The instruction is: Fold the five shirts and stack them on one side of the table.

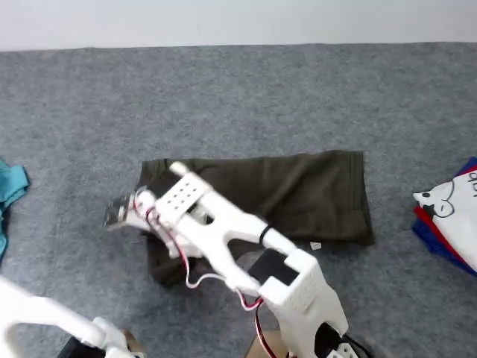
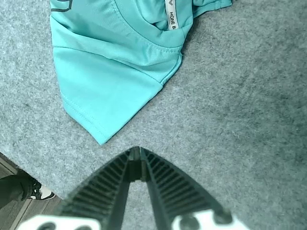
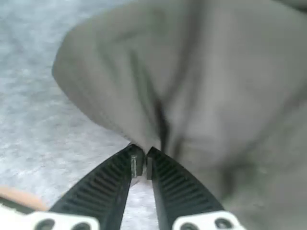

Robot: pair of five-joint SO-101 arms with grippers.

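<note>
The white plastic right arm (image 1: pixel 223 227) bore thin red and white cables (image 1: pixel 192 282), a hole-dotted wrist plate (image 1: pixel 181 195) and a tool (image 3: pixel 140 160) with black ribbed fingers (image 3: pixel 108 187).

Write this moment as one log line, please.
right jaws: shut on dark shirt | left jaws: shut, empty, near teal shirt | folded pile: at table edge
</note>
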